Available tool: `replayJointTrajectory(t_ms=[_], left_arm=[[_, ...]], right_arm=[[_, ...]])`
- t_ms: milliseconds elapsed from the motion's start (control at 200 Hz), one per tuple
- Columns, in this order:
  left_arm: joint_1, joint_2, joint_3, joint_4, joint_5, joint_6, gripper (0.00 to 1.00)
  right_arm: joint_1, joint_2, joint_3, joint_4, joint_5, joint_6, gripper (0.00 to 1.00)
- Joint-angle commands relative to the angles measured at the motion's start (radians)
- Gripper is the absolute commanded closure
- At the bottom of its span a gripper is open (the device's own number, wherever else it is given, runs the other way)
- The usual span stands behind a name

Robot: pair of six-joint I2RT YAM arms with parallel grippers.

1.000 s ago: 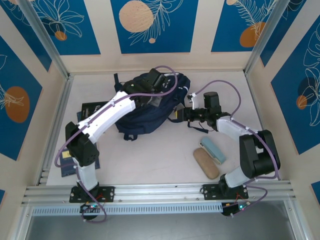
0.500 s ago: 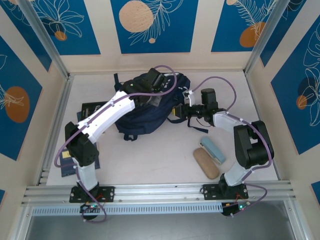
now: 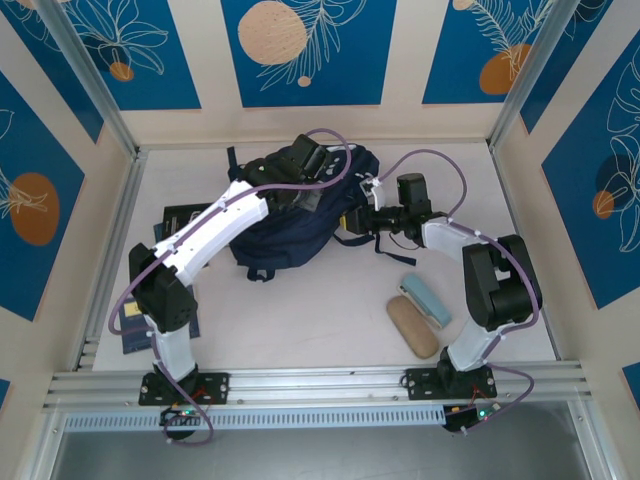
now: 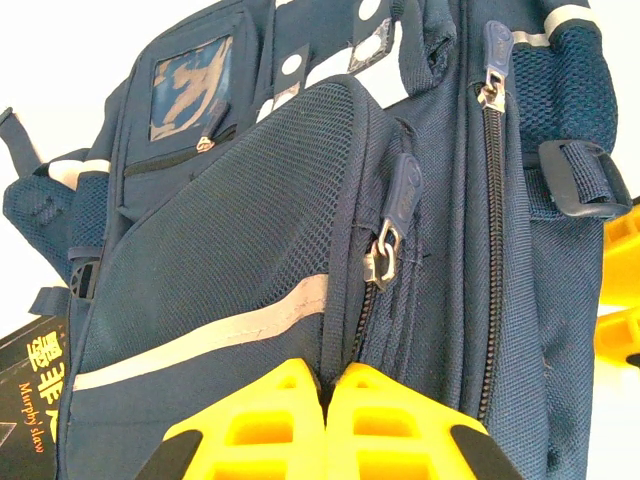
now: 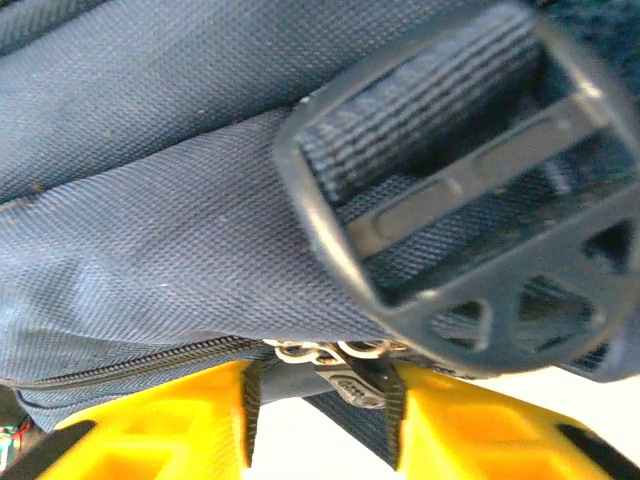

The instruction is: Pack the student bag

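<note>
We see our left pincer point(image 4: 327, 392) pressed together at a pocket seam of the student bag point(image 4: 220, 270), our right pincer point(image 5: 322, 402) apart around its metal zipper pull point(image 5: 352, 383).

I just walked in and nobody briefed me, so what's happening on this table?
Two robot arms are working on a navy backpack lying toward the back of the table. The left end effector is shut at the seam of its mesh front pocket. The right end effector is open at the bag's side, its fingers straddling metal zipper pulls beside a strap buckle. A tan case and a light-blue case lie unpacked on the table near the right arm.
</note>
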Motion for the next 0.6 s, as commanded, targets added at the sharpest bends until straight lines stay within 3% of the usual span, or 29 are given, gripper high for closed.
replayJointTrajectory(t_ms=[0,180,390,595], left_arm=[[0.018,-0.051,0.022,0.061,-0.026,-0.019,1.0],[0.018,-0.045,0.021,0.06,-0.024,-0.019,1.0],[0.019,-0.041,0.022,0.064,-0.016,-0.024,1.0],[0.022,-0.044,0.023,0.065,-0.004,-0.028,1.0]], right_arm=[[0.009,-0.008,0.002,-0.012,-0.058,-0.014,0.69],[0.012,-0.029,-0.034,-0.005,-0.036,-0.022,0.8],[0.021,-0.011,-0.022,0.005,-0.005,-0.006,0.65],[0.026,0.011,0.001,0.032,0.035,0.013,0.61]])
